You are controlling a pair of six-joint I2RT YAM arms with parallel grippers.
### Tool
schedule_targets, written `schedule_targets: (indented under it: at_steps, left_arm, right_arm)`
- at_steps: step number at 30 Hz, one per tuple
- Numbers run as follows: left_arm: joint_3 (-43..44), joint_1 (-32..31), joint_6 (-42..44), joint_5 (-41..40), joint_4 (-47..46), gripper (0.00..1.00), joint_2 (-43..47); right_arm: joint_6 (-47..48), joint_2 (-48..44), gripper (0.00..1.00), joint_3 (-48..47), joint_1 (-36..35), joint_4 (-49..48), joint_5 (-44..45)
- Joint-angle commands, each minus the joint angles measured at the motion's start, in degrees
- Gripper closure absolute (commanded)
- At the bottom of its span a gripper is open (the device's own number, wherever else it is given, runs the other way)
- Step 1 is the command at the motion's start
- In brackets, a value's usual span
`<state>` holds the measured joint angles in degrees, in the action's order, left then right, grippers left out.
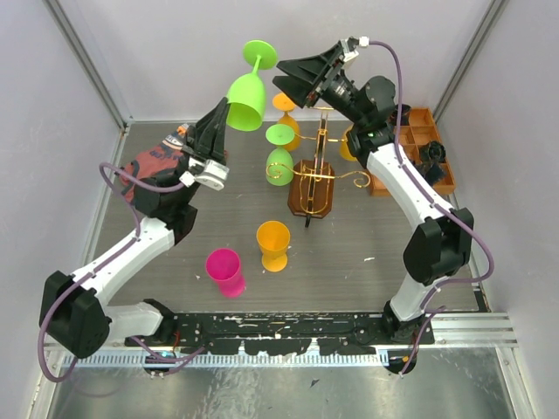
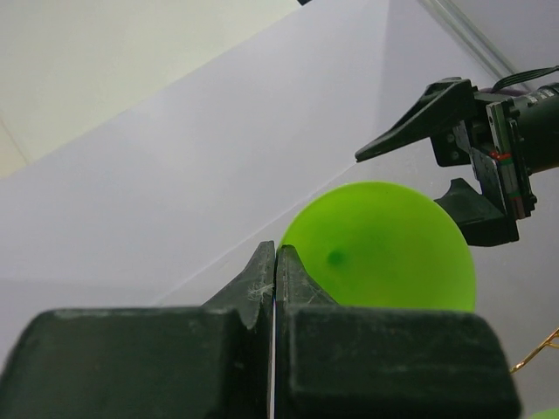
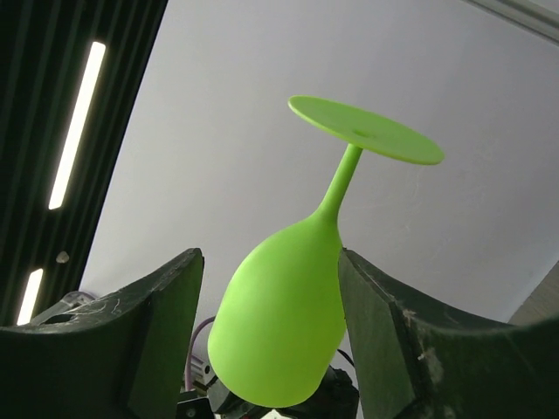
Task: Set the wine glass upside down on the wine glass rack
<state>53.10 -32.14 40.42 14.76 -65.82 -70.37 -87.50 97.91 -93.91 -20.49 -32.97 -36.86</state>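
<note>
A lime-green wine glass [image 1: 247, 92] hangs upside down high above the table, foot uppermost. My left gripper [image 1: 219, 118] is shut on its rim from below left. In the left wrist view the closed fingers [image 2: 275, 249] meet at the edge of the green bowl [image 2: 384, 249]. My right gripper [image 1: 284, 74] is open and reaches in from the right. In the right wrist view the bowl [image 3: 284, 323] sits between its fingers [image 3: 269, 257], close against the right one and apart from the left. The gold-wire wine glass rack [image 1: 313, 179] stands on its dark base below.
A second green glass [image 1: 279, 157] and two orange glasses [image 1: 286, 109] hang on the rack. An orange glass [image 1: 272, 244] and a pink cup [image 1: 225, 271] stand in front. An orange-brown tray [image 1: 428, 148] sits at the back right, a red-black object [image 1: 153, 166] at the left.
</note>
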Motion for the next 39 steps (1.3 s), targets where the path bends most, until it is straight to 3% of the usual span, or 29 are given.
schedule_targets:
  at_steps: [1,14,20,34,39]
  left_arm:
    - [1.75,-0.29,1.78,0.06,-4.17,1.0,-1.13]
    - [2.62,-0.29,0.43,0.82,-5.26,1.0,-1.97]
    - [2.62,-0.3,0.18,0.1,-5.72,1.0,-1.97]
    - [2.62,-0.29,0.09,-0.61,-5.91,1.0,-4.36]
    - [2.85,-0.23,0.71,-1.46,-5.9,1.0,-5.04]
  right_arm:
    - [-2.39,1.04,0.32,-1.63,-1.01,-5.44,-0.78]
    - [-2.29,4.93,0.34,-1.65,-2.94,-9.17,2.16]
    - [-8.34,8.88,0.36,-2.36,-3.95,-16.76,3.08]
    - [-6.74,10.69,0.37,-6.03,-5.5,-16.13,5.02]
    - [-6.71,11.37,0.43,-7.18,-6.01,-15.65,4.87]
